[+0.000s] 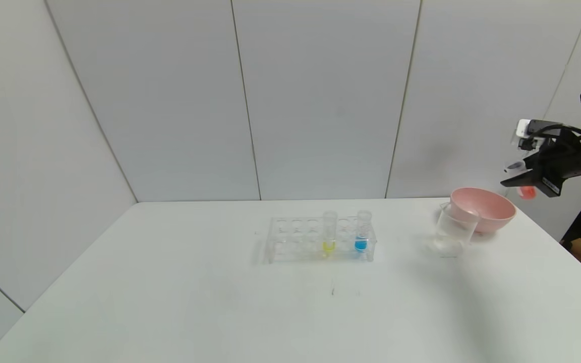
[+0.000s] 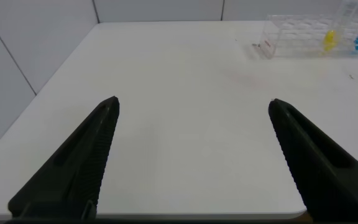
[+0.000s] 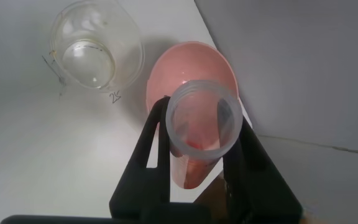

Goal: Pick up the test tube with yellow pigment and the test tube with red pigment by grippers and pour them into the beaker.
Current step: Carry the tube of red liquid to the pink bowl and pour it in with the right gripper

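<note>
I have the red tube pinched in my right gripper, the jaws closed tight on its glass just under the rim, and I am holding it in the air off the far right corner of the table. In the right wrist view I look straight down the tube's open mouth; the red liquid sits at the far end, beyond my fingers. In the head view the tube seems to lean, with the red end lower.

The beaker stands below my gripper and off to its left, touching or nearly touching the pink bowl, which lies almost straight under the tube. That is my worry: if I tip here, the red goes into the bowl or onto the table. So I judge the next job is to carry the tube sideways, past the bowl's rim, until its mouth hangs over the beaker's opening, then come down close before rolling the wrist. I want a slow roll, since so little liquid comes out in one gulp and the tube could slip in a two-finger pinch.

The yellow tube waits in the clear rack well to the left of my right gripper, beside a blue tube I must leave alone. My left gripper hovers with its jaws spread wide and empty over bare table, the rack ahead of it.
</note>
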Available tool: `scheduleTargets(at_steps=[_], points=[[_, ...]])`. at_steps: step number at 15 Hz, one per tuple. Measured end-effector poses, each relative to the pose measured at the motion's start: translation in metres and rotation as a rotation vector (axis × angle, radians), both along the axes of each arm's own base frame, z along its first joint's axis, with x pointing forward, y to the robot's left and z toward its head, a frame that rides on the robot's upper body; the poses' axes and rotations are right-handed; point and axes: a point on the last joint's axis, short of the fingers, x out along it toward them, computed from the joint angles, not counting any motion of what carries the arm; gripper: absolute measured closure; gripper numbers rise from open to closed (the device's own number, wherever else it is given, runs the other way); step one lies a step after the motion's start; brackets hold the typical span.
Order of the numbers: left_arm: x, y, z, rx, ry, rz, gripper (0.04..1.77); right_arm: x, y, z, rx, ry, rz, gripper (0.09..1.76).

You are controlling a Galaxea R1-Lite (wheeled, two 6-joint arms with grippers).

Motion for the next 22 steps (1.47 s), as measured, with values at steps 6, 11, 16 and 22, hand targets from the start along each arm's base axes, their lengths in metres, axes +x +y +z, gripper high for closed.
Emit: scheduleTargets(at_steps=[6, 11, 16, 22], points=[[0.000, 0.000, 0.000, 0.000, 0.000, 0.000, 0.09, 0.016, 0.027, -0.009, -0.096, -0.004, 0.059, 1.31], [0.000, 0.000, 0.000, 0.000, 0.000, 0.000, 0.09, 0.024, 0.051, -0.011, -0.222, -0.008, -0.004, 1.31], [0.000, 0.000, 0.000, 0.000, 0.000, 0.000, 0.09, 0.025, 0.058, -0.014, -0.226, 0.010, 0.009, 1.31], [0.000, 0.000, 0.000, 0.000, 0.000, 0.000, 0.09, 0.023, 0.052, -0.017, -0.227, 0.033, -0.003, 1.31]])
